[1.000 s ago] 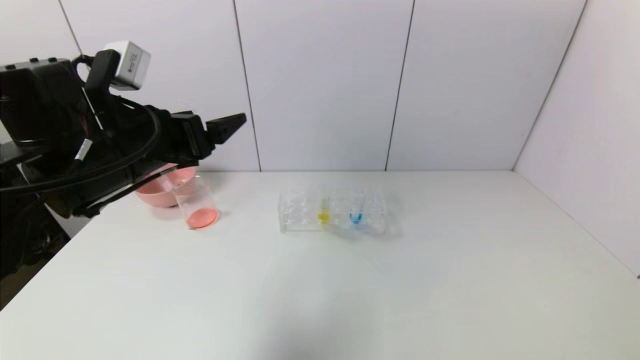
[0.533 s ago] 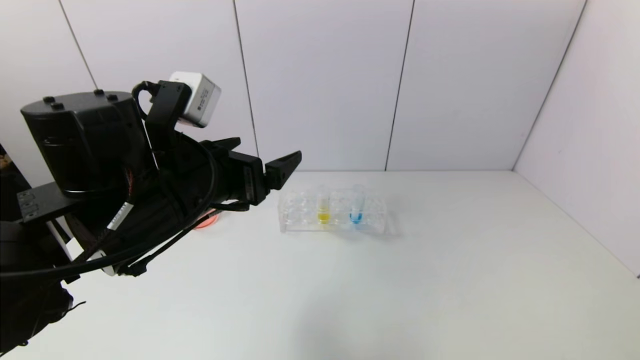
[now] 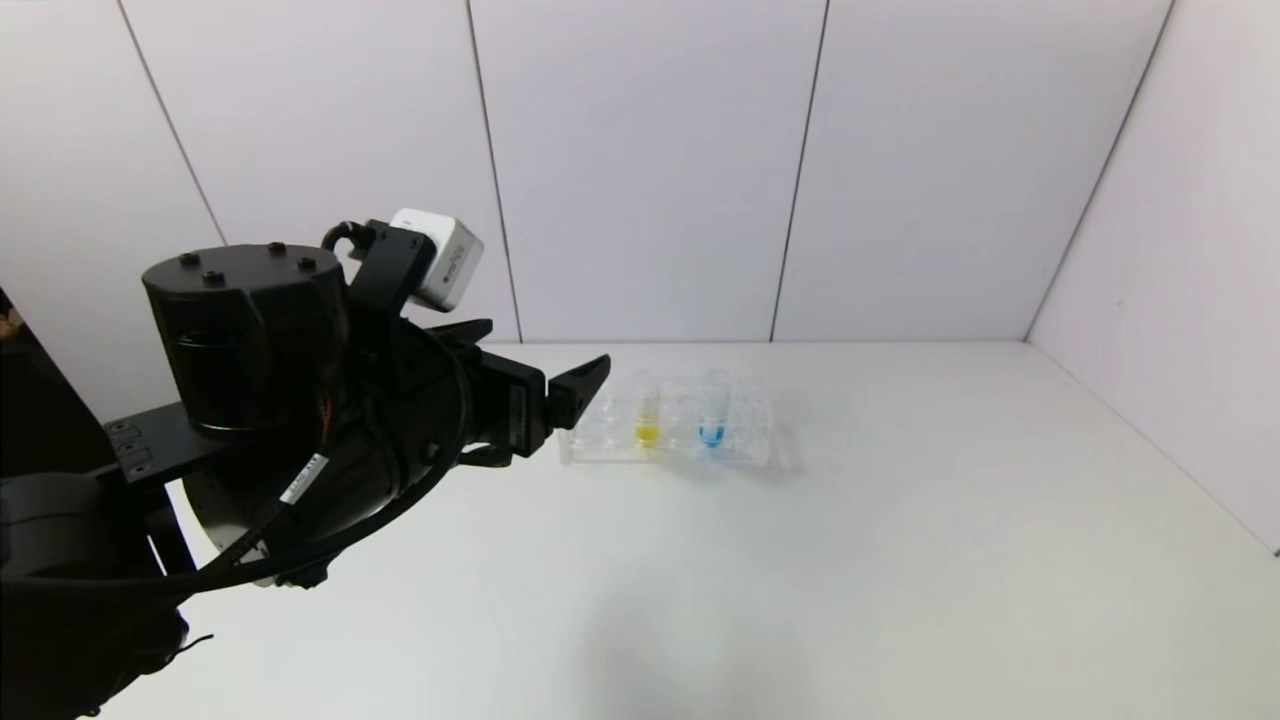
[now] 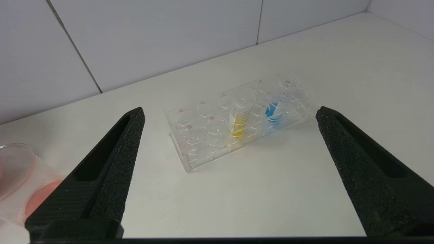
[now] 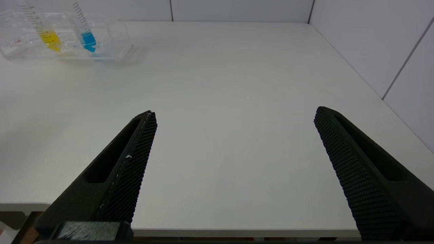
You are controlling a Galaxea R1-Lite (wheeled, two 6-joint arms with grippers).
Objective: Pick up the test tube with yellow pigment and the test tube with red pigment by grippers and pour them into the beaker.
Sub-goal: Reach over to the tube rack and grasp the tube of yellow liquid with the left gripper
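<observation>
Clear rack with yellow tube and blue tube; left gripper jaws spread, empty

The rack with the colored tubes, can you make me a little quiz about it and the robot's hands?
1. True or false: the yellow-liquid test tube stands in the clear tube rack.
2. Which color sits beside yellow in the rack? A) green B) blue C) purple
3. Fill in: the left end effector is ____ and holds nothing.

Key:
1. True. It is upright in a rack hole.
2. B, the blue-liquid test tube.
3. Open. It is aimed at the rack, with the beaker holding red liquid off to its side. The right end effector is also open, empty, near the table edge.
</observation>
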